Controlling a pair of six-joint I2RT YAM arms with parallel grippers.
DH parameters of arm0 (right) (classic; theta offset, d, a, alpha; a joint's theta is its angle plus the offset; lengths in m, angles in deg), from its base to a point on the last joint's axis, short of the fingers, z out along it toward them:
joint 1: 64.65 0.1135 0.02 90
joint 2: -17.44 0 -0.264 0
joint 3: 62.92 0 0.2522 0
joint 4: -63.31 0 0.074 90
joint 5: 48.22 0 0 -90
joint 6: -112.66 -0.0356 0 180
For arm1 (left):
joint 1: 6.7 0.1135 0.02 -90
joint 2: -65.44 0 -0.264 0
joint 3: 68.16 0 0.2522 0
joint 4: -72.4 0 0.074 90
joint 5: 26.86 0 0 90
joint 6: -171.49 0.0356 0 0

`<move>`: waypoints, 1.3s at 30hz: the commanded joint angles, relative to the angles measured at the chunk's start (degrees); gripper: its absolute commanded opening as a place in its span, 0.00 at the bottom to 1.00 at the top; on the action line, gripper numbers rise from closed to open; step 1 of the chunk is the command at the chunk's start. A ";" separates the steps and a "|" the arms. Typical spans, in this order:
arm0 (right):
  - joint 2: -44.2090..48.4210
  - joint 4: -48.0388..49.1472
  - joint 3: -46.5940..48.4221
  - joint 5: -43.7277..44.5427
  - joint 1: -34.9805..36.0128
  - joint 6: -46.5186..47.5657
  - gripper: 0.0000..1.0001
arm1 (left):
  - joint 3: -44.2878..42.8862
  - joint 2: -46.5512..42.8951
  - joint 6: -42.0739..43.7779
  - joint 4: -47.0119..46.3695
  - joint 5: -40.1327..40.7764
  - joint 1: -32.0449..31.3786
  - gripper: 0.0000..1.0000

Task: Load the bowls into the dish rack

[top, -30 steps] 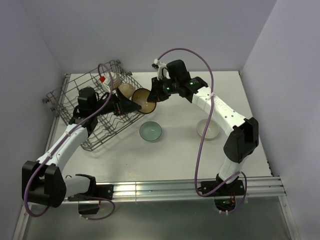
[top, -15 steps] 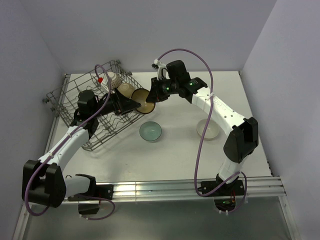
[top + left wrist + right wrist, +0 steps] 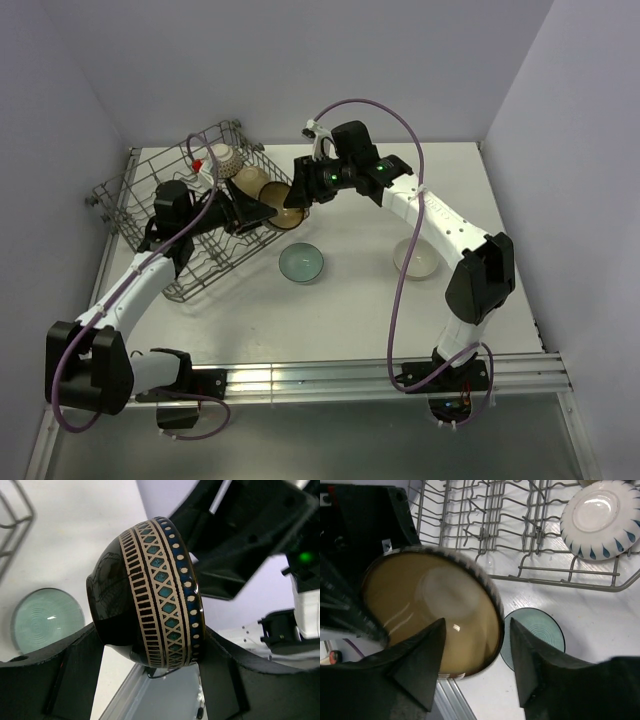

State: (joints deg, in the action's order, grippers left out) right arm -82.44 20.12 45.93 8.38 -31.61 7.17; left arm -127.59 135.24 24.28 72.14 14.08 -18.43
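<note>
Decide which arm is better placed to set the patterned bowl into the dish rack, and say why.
Left. The left gripper clamps the patterned bowl by its sides, and its arm already lies over the dish rack. The right gripper only straddles the rim, jaws open, gripping nothing.

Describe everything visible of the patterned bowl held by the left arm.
The patterned bowl looks ceramic: glossy black base, cream ladder bands, teal diamonds, blue rim with cream dots, tan inside. It is tipped on its side, clamped in the left end effector by the dish rack's edge. The right end effector stands open at its rim.
</note>
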 commanded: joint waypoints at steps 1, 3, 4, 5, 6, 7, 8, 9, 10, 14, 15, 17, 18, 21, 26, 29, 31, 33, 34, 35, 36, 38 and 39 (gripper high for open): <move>1.09 2.27 1.41 -0.96 0.19 -0.25 0.62 | -4.86 -1.16 2.53 0.56 1.33 3.01 0.00; 1.09 2.01 1.85 -0.78 0.19 -0.33 0.71 | -6.00 -0.37 4.72 2.58 1.24 4.51 0.00; 1.26 1.83 2.03 -0.69 0.01 -0.42 0.73 | -7.14 -0.19 5.61 4.86 1.25 6.17 0.00; 1.26 1.66 2.29 -0.61 -0.34 -0.42 0.79 | -7.59 0.42 6.40 5.84 0.81 7.15 0.00; 1.44 1.48 2.64 -0.43 -0.52 -0.60 0.84 | -8.29 0.86 9.02 7.50 0.89 8.03 0.00; 1.61 1.39 2.73 -0.52 -0.78 -0.60 0.87 | -10.30 1.39 10.79 11.35 0.98 10.04 0.00; 1.70 1.31 2.73 -0.60 -1.39 -0.60 0.92 | -11.62 2.61 12.72 13.82 1.50 11.01 0.00; 1.88 1.13 2.82 -0.61 -1.66 -0.60 0.93 | -13.20 3.32 17.18 16.98 1.86 11.55 0.00; 2.14 0.78 2.82 -0.69 -2.01 -0.42 0.94 | -16.87 4.19 20.00 23.36 2.47 14.25 0.00; 2.58 -0.62 2.64 -0.69 -3.59 0.63 0.95 | -27.44 8.85 35.21 36.77 11.59 16.91 0.00; 2.49 -1.67 2.82 -0.35 -4.03 1.33 0.95 | -29.98 9.30 39.07 38.09 16.31 17.52 0.00; 2.49 -2.30 2.82 0.36 -4.29 1.77 0.96 | -32.02 10.61 42.86 39.85 18.90 18.49 0.00; 2.67 -2.56 2.56 0.45 -4.47 2.12 0.96 | -33.85 11.05 43.75 40.21 21.26 19.45 0.00; 2.84 -3.44 2.64 0.89 -4.56 2.83 0.98 | -38.77 13.86 48.23 43.11 24.78 21.12 0.00; 3.37 -4.58 2.30 2.20 -4.56 3.97 0.98 | -47.73 19.93 59.19 50.12 31.91 22.71 0.00; 3.81 -4.67 1.42 2.47 -4.73 4.41 0.99 | -50.38 22.65 64.14 51.81 36.13 23.41 0.00; 3.90 -4.67 0.89 2.47 -4.74 4.59 0.99 | -51.44 24.76 66.86 53.13 38.41 24.03 0.00; 3.90 -4.85 0.71 2.65 -4.82 4.85 0.99 | -52.94 26.17 68.98 54.01 40.09 24.73 0.00; 3.99 -4.93 0.45 2.73 -5.00 4.94 0.99 | -53.47 27.48 70.73 54.79 41.75 24.91 0.00; 3.99 -4.93 0.27 2.82 -5.00 5.11 0.99 | -54.60 28.28 71.62 55.41 42.20 25.34 0.00; 3.99 -5.02 0.10 2.82 -5.00 5.20 1.00 | -55.22 29.07 72.49 56.11 42.64 25.70 0.00; 3.99 -5.02 -0.34 3.00 -5.17 5.38 1.00 | -57.41 31.53 74.52 58.13 43.52 26.49 0.00; 3.99 -5.02 -0.43 2.91 -5.26 5.47 1.00 | -58.38 33.28 75.40 58.93 43.52 26.75 0.00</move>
State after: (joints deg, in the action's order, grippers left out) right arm -81.46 15.14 46.02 10.76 -36.31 11.41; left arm -180.53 167.02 93.68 130.57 55.02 7.23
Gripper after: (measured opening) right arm 0.996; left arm 0.719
